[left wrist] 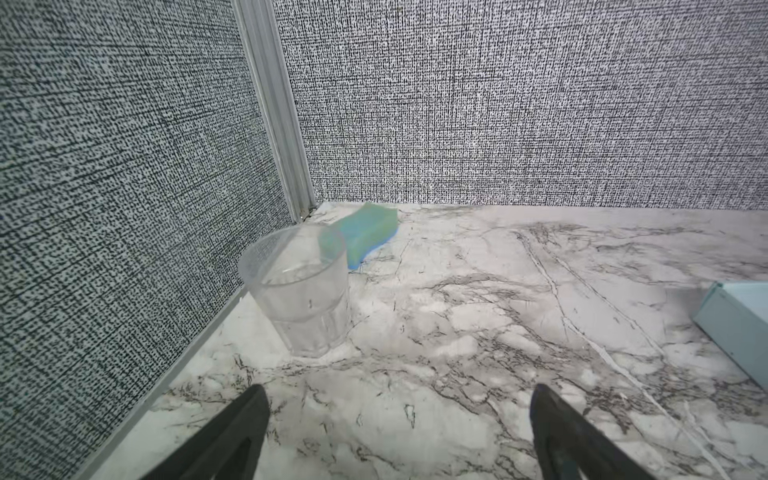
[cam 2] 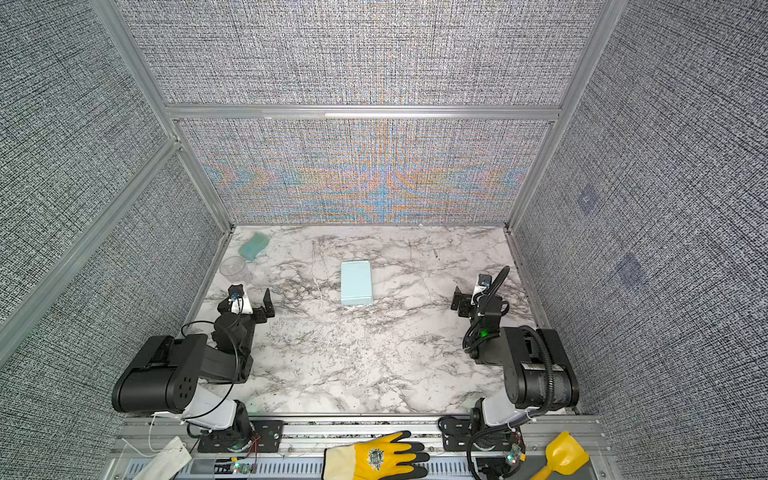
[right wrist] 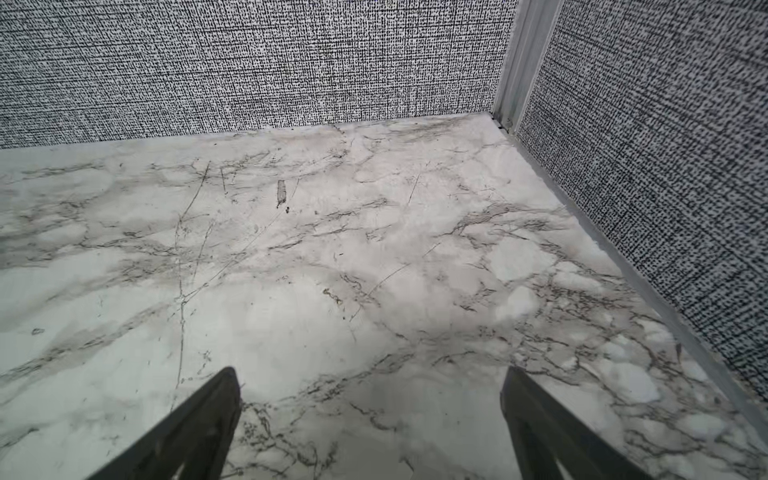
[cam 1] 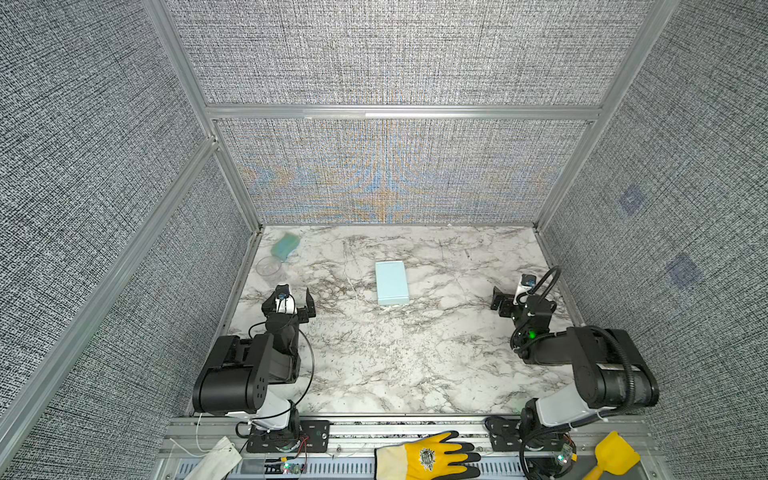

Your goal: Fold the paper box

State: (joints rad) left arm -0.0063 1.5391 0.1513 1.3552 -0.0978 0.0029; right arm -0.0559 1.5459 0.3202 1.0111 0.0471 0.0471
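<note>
The paper box (cam 1: 391, 282) (cam 2: 356, 282) lies on the marble table as a closed, pale light-blue rectangular box, a little behind the table's middle in both top views. One corner of it shows in the left wrist view (left wrist: 739, 324). My left gripper (cam 1: 296, 297) (cam 2: 252, 299) (left wrist: 399, 392) is open and empty near the left wall, well to the left of the box. My right gripper (cam 1: 511, 291) (cam 2: 469, 291) (right wrist: 370, 374) is open and empty near the right wall, with only bare marble between its fingers.
A clear plastic cup (cam 1: 269, 266) (left wrist: 299, 286) stands just beyond the left gripper, with a teal sponge block (cam 1: 284, 245) (left wrist: 365, 230) behind it in the back-left corner. Grey fabric walls enclose three sides. A yellow glove (cam 1: 428, 457) and a yellow scoop (cam 1: 611, 455) lie on the front rail.
</note>
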